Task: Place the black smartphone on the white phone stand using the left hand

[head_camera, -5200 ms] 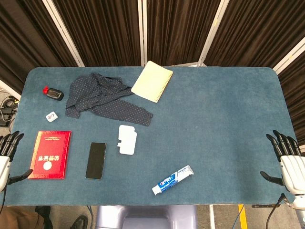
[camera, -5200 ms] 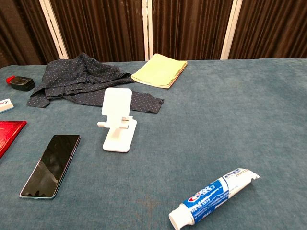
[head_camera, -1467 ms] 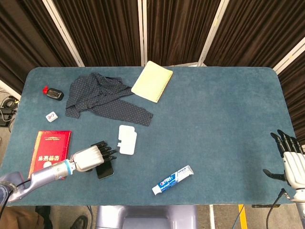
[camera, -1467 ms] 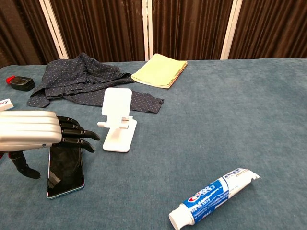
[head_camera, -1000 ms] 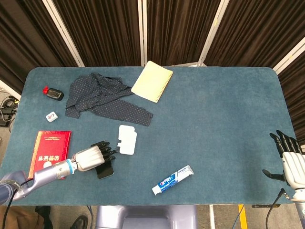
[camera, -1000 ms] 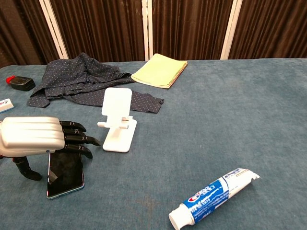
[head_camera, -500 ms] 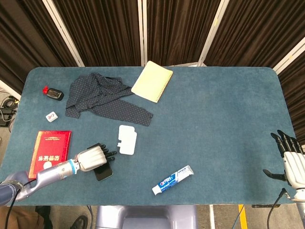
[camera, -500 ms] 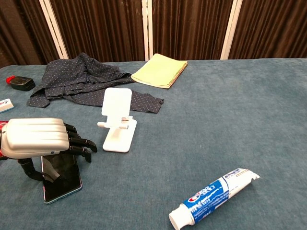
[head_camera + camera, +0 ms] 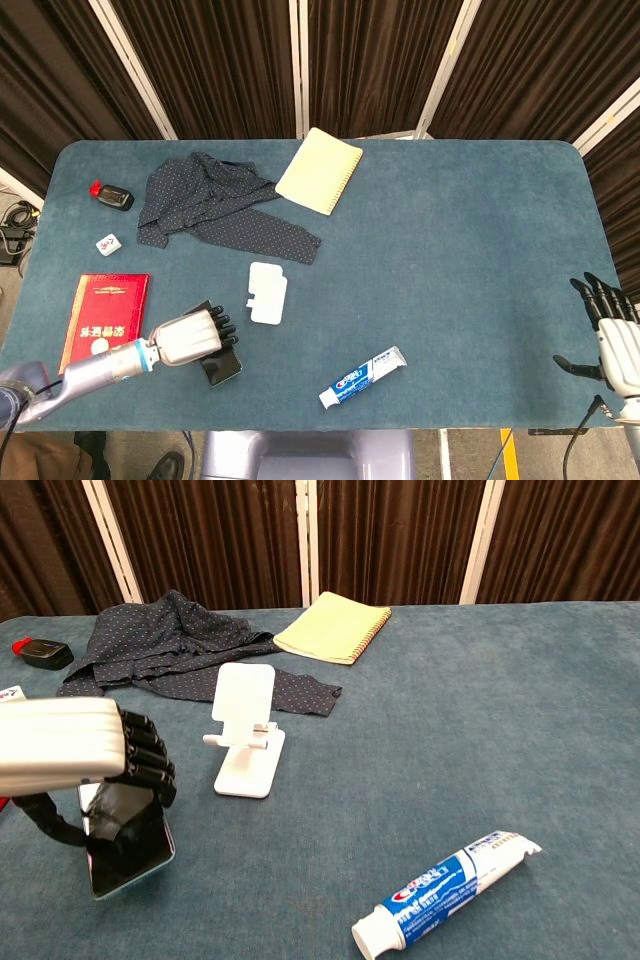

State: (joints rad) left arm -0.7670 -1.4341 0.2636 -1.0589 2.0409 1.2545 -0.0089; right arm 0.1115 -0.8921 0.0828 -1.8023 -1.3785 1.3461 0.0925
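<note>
The black smartphone [image 9: 223, 368] sits at the table's front left, and my left hand [image 9: 186, 337] grips it, fingers curled over its far edge and thumb on its near side. In the chest view the smartphone [image 9: 127, 847] looks tilted, its far end raised under my left hand [image 9: 72, 748]. The white phone stand [image 9: 267, 293] stands empty just right of and beyond the hand; the chest view shows the stand [image 9: 245, 730] upright with its front facing me. My right hand [image 9: 613, 338] hangs open off the table's right front corner.
A toothpaste tube [image 9: 362, 376] lies near the front edge, right of the phone. A red booklet [image 9: 104, 322] lies left of my left hand. A dark dotted shirt [image 9: 215, 205], a yellow notebook [image 9: 319, 170] and a small black item [image 9: 112, 195] lie further back.
My left hand's fingers have curled tighter around the phone, and the phone's far end has tipped up. The right hand has stayed still.
</note>
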